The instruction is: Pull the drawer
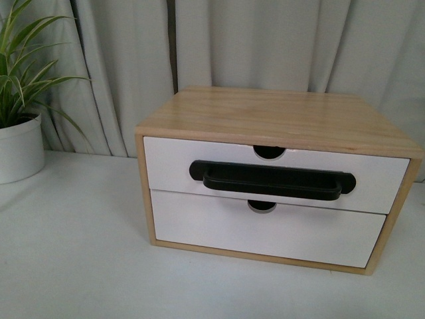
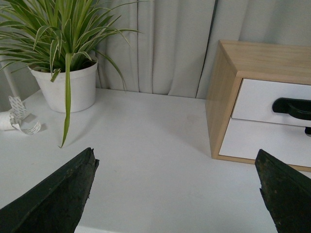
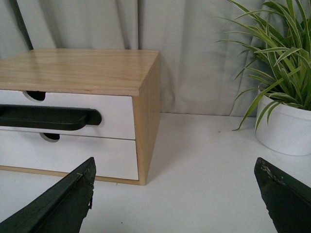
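Drawer (image 1: 169,166), wide and white-fronted with a long black bar handle (image 1: 272,179) and a half-round notch (image 1: 269,151) in its top rim, sat closed in the upper slot of a light wooden cabinet (image 1: 265,113), its front level with the cabinet's edge. Below it lay a plain white drawer front (image 1: 265,232) without a handle, also shut. The cabinet stood on a white table (image 1: 80,252) before a pale grey curtain (image 1: 265,40), with a green striped plant in a white pot (image 1: 18,149) on the robot's left.

Neither arm showed in the front view. The left claw (image 2: 176,155) was spread wide and held nothing, hanging over bare table well apart from the cabinet. The right claw (image 3: 176,164) was likewise spread wide and empty, near the cabinet's right corner but not touching it, with a second potted plant (image 3: 286,126) beyond
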Controlling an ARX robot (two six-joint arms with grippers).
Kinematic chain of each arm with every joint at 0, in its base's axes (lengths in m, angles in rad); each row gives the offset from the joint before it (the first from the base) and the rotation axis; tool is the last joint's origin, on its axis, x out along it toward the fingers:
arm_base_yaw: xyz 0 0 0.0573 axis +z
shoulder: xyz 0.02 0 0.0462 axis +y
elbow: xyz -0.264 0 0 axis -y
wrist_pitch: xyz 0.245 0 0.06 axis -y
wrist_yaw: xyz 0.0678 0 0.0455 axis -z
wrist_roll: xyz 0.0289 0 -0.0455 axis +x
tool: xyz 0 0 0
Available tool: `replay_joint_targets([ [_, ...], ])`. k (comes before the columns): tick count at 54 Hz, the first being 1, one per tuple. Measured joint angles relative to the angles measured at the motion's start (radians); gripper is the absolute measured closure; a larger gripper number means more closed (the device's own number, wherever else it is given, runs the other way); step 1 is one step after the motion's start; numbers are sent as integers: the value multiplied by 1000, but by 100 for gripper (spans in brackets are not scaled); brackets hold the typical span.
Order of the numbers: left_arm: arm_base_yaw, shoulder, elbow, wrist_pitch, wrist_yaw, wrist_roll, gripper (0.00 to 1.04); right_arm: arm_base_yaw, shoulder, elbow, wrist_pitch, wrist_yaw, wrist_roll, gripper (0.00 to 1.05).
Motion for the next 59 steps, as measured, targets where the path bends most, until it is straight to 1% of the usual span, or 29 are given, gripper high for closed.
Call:
replay_joint_targets([
  [28,0,0,0,0,0,0,6,0,0,0,0,-1,0,9],
  [29,0,0,0,0,0,0,6,-8,8,4,-14,-26,-6,9],
  [30,0,0,0,0,0,0,6,-20,21,17,-50,-75,-21,9],
  [31,-15,8,0,8,-48,6,6,-38,59,42,-111,-151,-42,9],
  [32,-39,24,0,29,-138,23,6,-52,114,68,-154,-225,-78,9],
  [33,-89,59,2,67,-272,34,6,-53,154,84,-172,-261,-101,9],
  [35,-151,113,6,105,-434,52,6,-57,210,105,-188,-306,-130,9],
  [36,-177,142,8,121,-493,59,6,-58,224,109,-188,-318,-132,9],
  [38,-204,185,11,145,-548,76,6,-63,274,132,-188,-353,-159,9],
  [39,-216,215,13,162,-560,91,6,-64,286,139,-188,-360,-170,9],
  [42,-230,293,25,207,-534,129,6,-73,362,179,-185,-391,-222,9],
  [47,-232,436,70,285,-408,199,6,-76,476,245,-182,-428,-323,9],
  [52,-218,597,140,356,-253,314,6,-72,589,316,-187,-463,-415,9],
  [53,-218,611,147,359,-248,319,6,-69,611,332,-192,-471,-438,9],
  [54,-218,657,174,359,-203,356,6,-66,627,346,-196,-474,-453,9],
  [59,-225,779,243,375,-94,473,6,-40,719,435,-222,-497,-542,9],
])
